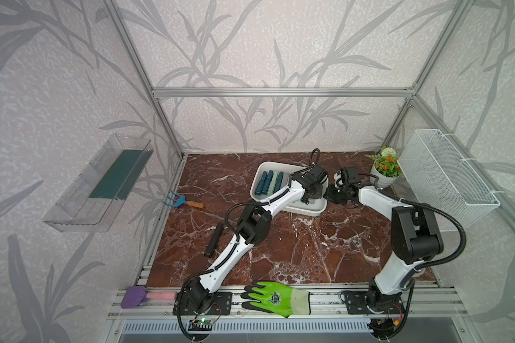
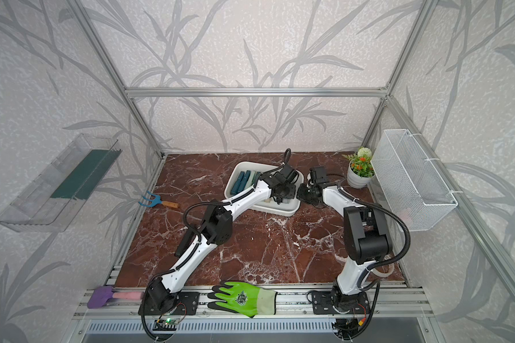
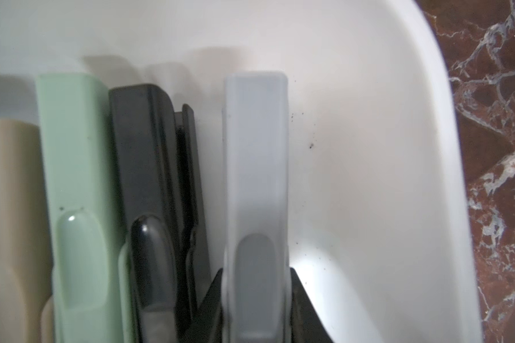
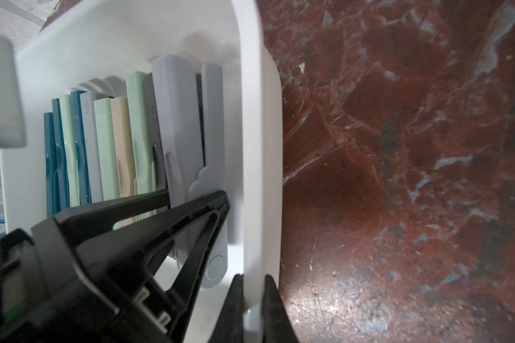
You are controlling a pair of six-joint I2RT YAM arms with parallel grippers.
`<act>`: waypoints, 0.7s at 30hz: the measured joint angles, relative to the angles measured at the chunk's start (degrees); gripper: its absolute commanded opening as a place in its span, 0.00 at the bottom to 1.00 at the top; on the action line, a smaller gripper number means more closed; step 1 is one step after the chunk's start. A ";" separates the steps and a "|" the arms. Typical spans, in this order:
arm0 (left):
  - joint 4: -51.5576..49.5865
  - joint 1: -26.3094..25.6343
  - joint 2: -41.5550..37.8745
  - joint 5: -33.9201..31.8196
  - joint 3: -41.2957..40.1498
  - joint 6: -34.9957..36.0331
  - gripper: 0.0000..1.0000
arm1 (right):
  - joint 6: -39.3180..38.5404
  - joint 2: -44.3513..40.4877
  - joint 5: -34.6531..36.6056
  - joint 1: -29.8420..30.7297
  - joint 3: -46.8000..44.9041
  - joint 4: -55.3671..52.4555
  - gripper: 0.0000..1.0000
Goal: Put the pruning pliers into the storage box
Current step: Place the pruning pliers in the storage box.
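The white storage box [image 1: 305, 211] sits at the back middle of the marble table in both top views, its rim [image 2: 280, 212] facing me. Several pruning pliers [image 1: 272, 181] stand in a row inside it: teal, pale green, beige, black. My left gripper [image 3: 255, 270] is down inside the box, shut on a grey pruning plier [image 3: 254, 163] at the end of the row, beside a black one [image 3: 143, 148]. My right gripper [image 4: 253, 277] is shut on the box's side wall [image 4: 256, 148]. One black plier [image 1: 214, 240] lies on the table to the left.
A blue hand rake [image 1: 179, 202] lies by the left frame. A purple trowel [image 1: 134, 295] and green glove [image 1: 275, 298] rest on the front rail. A flower pot [image 1: 385, 170] and wire basket [image 1: 446, 172] are at right, a clear bin [image 1: 98, 184] on the left wall.
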 measured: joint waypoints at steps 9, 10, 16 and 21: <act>0.35 -0.26 0.09 -1.75 0.07 -0.22 0.21 | 0.02 -0.02 -0.02 0.00 -0.15 0.13 0.12; 0.46 -0.26 0.09 -1.97 0.07 -0.26 0.22 | 0.04 -0.15 -0.02 0.00 -0.28 0.26 0.12; 0.74 -0.24 0.09 -2.71 0.07 -0.39 0.31 | 0.17 -0.96 -0.04 0.11 -0.90 0.37 0.12; 1.01 -0.26 0.09 -2.95 0.09 -0.52 0.35 | 0.20 -0.98 -0.04 0.11 -0.90 0.37 0.12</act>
